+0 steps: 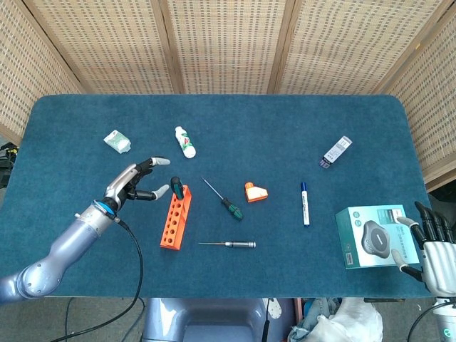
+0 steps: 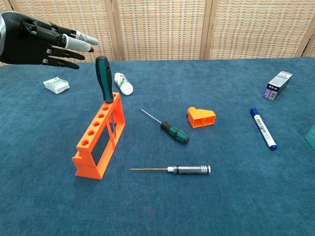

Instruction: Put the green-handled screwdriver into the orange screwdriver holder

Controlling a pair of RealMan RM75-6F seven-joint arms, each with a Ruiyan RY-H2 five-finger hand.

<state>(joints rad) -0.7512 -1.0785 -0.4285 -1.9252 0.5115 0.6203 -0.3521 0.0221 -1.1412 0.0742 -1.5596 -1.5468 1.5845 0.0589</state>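
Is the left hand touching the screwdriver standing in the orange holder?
Apart. Chest view shows the left hand clear of the standing screwdriver.

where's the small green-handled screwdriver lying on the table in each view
Head view: the green-handled screwdriver lies flat near the middle of the table, tip toward the upper left, between the orange holder and the small orange block.
Chest view: the screwdriver lies centre frame, right of the holder, left of the block.
Shared landmark: the orange holder, with another screwdriver standing in its far end.
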